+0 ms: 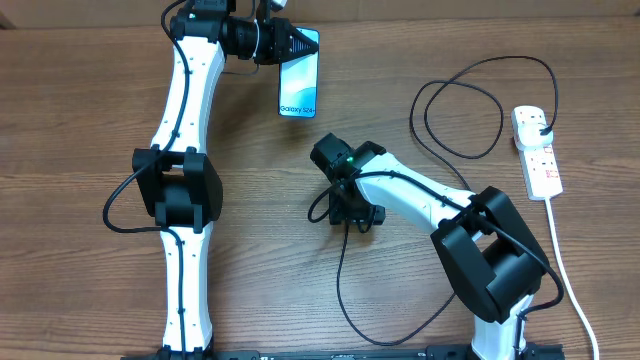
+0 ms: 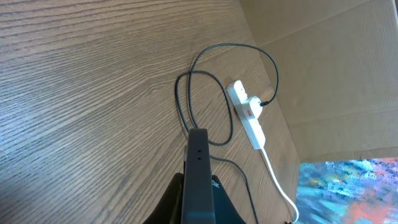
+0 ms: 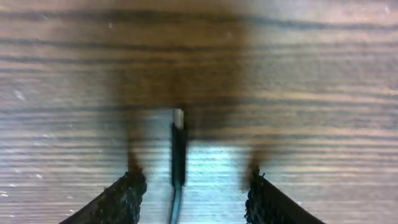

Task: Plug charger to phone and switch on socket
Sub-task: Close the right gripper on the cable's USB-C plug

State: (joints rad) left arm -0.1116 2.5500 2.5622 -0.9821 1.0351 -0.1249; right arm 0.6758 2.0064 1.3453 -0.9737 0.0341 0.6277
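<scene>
Your right claw [image 3: 194,178] straddles the charger [image 3: 178,155] connector, jaws open; centre on it and close squarely while your left claw [image 1: 298,42] grips the phone [image 1: 299,88].

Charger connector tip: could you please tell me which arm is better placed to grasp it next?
Right. The right gripper hangs open astride the connector tip on the table; the left gripper is far off, shut on the phone.
</scene>
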